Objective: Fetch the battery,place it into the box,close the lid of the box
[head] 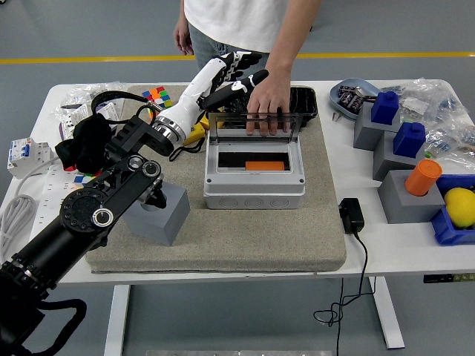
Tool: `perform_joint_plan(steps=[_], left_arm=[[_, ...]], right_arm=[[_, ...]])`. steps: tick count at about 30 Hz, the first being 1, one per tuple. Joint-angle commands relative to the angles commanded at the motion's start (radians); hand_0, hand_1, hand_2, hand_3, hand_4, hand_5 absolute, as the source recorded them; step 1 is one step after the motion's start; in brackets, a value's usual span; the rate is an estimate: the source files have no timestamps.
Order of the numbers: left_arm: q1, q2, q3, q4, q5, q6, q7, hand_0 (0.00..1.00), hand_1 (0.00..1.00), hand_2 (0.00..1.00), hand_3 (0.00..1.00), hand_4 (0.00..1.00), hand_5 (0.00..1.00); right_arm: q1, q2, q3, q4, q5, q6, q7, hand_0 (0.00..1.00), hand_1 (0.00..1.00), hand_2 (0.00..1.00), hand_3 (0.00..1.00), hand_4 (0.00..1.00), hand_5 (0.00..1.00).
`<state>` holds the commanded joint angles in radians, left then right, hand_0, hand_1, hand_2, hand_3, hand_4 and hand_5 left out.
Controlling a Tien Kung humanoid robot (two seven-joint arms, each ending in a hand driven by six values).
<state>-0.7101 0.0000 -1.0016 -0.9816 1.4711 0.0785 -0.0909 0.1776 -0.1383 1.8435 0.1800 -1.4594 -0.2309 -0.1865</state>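
The robot's white-and-black left hand (231,74) is raised over the back of the table, left of centre, its fingers (249,59) loosely spread and holding nothing, the black thumb pointing toward the person's hand. Just to its right, a person's hand (269,111) rests on the upper edge of the clear hinged lid (256,124), which stands upright and open. Below and to the right of the robot hand sits the grey rectangular plastic box (254,185) on a beige felt mat (245,237); inside it lies the flat orange battery (266,165), beside a dark patch in the box's interior. Behind the lid, right of the hand, a black plastic tray (306,104) lies on the mat. Under the forearm, a yellow-and-black tape-like object (195,133) shows partly, too hidden to identify. Left of the hand is a multicoloured puzzle cube (156,95), and well below it, near the arm's elbow joints, a grey foam block (162,215). Far to the right of the hand, a black power adapter (351,216) with its cable lies on the white table (401,245). The right hand is out of view.
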Motion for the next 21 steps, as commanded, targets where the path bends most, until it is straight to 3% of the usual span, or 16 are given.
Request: perform_joint_plan(steps=[4, 6, 7, 11, 12, 13, 18, 19, 21], left_arm=[[0.001, 0.000, -0.023, 0.018, 0.169, -0.057, 0.080, 0.998, 0.998, 0.998, 0.998, 0.998, 0.998], [0.004, 0.000, -0.020, 0.014, 0.254, -0.084, 0.097, 0.998, 0.998, 0.998, 0.998, 0.998, 0.998], [0.005, 0.000, -0.018, 0.011, 0.292, -0.090, 0.101, 0.998, 0.998, 0.998, 0.913, 0.998, 0.998], [0.006, 0.000, 0.003, -0.016, 0.468, -0.127, 0.120, 0.998, 0.998, 0.998, 0.913, 0.998, 0.998], [0.006, 0.000, 0.010, -0.021, 0.514, -0.134, 0.122, 0.998, 0.998, 0.998, 0.913, 0.998, 0.998], [0.004, 0.000, 0.016, -0.024, 0.553, -0.138, 0.123, 0.998, 0.998, 0.998, 0.814, 0.998, 0.998], [-0.004, 0.000, 0.045, -0.042, 0.760, -0.135, 0.118, 0.998, 0.998, 0.998, 0.814, 0.998, 0.998], [-0.003, 0.000, 0.046, -0.046, 0.798, -0.135, 0.118, 0.998, 0.998, 0.974, 0.769, 0.998, 0.998], [-0.001, 0.000, 0.047, -0.051, 0.798, -0.135, 0.118, 0.998, 0.998, 0.974, 0.769, 0.998, 0.998]], right_arm=[[0.000, 0.002, 0.006, 0.000, -0.004, 0.001, 0.000, 0.895, 0.883, 0.849, 0.827, 0.998, 0.998], [-0.001, 0.002, 0.007, 0.000, -0.004, 0.001, 0.000, 0.895, 0.883, 0.849, 0.827, 0.998, 0.998], [-0.001, 0.002, 0.007, 0.000, -0.004, 0.001, -0.001, 0.895, 0.882, 0.848, 0.827, 0.998, 0.998], [-0.003, 0.001, 0.007, 0.000, -0.005, 0.001, -0.001, 0.895, 0.882, 0.848, 0.827, 0.998, 0.998], [-0.003, 0.001, 0.006, 0.000, -0.005, 0.001, -0.001, 0.895, 0.882, 0.848, 0.827, 0.998, 0.998], [-0.003, 0.001, 0.006, 0.000, -0.004, 0.000, -0.001, 0.895, 0.884, 0.847, 0.827, 0.998, 0.998], [-0.003, -0.002, 0.001, 0.000, -0.003, -0.001, -0.003, 0.895, 0.884, 0.847, 0.827, 0.998, 0.998], [-0.003, -0.002, 0.001, 0.000, -0.003, -0.001, -0.003, 0.895, 0.883, 0.847, 0.827, 0.998, 0.998], [-0.002, -0.002, 0.001, 0.000, -0.002, -0.001, -0.003, 0.895, 0.883, 0.847, 0.827, 0.998, 0.998]])
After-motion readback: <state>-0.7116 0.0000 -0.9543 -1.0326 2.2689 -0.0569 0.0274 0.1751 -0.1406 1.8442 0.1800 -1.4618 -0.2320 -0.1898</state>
